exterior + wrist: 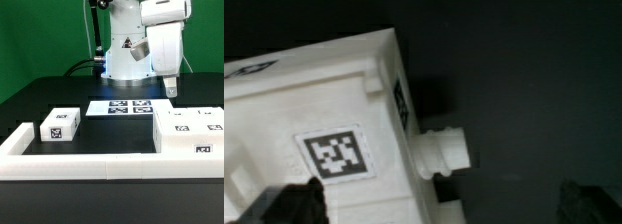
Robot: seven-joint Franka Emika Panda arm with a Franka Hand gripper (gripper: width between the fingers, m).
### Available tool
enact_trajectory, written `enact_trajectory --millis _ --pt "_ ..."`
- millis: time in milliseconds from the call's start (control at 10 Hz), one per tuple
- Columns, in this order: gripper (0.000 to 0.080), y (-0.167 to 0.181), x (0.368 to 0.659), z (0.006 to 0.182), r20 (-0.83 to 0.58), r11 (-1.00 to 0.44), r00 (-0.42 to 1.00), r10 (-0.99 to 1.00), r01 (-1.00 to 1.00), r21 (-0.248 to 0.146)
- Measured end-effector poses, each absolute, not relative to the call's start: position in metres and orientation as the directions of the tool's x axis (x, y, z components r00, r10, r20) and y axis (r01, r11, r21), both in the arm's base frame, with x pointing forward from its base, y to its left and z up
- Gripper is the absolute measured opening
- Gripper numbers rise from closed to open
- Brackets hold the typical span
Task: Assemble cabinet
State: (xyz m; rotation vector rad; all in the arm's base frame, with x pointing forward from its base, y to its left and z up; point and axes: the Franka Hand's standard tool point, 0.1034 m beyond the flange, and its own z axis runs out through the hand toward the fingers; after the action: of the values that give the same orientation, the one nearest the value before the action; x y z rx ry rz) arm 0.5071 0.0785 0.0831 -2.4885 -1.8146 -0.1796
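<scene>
The large white cabinet box (190, 131) with tags on its top and front stands on the black table at the exterior view's right. A smaller white tagged box (60, 124) stands apart at the exterior view's left. My gripper (170, 88) hangs just above the far left corner of the large box. In the wrist view the large box (313, 110) shows a tag and a round white peg (445, 150) on its side. My gripper (438, 212) is open and holds nothing. One dark finger (287, 205) is over the box and the other is over the table beside it.
The marker board (128, 105) lies flat behind the boxes, in front of the robot base. A long low white L-shaped rail (100, 165) runs along the front edge and up the exterior view's left side.
</scene>
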Motion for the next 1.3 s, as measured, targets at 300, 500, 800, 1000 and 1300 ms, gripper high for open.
enact_trajectory --millis 300,500,800,1000,1300 --pt "0.0649 0.093 0.511 0.087 0.159 -0.601 0.593 0.789 0.799 0.001" --pt "0.0649 0.108 0.513 0.092 0.192 -0.780 0.769 0.609 0.625 -0.030" --pt "0.0649 0.113 0.512 0.091 0.206 -0.894 0.886 0.414 0.439 -0.091" --pt "0.0649 0.110 0.510 0.088 0.184 -0.934 0.933 0.311 0.335 -0.122" --pt "0.0649 0.089 0.504 0.086 0.091 -0.991 0.995 0.028 0.039 -0.129"
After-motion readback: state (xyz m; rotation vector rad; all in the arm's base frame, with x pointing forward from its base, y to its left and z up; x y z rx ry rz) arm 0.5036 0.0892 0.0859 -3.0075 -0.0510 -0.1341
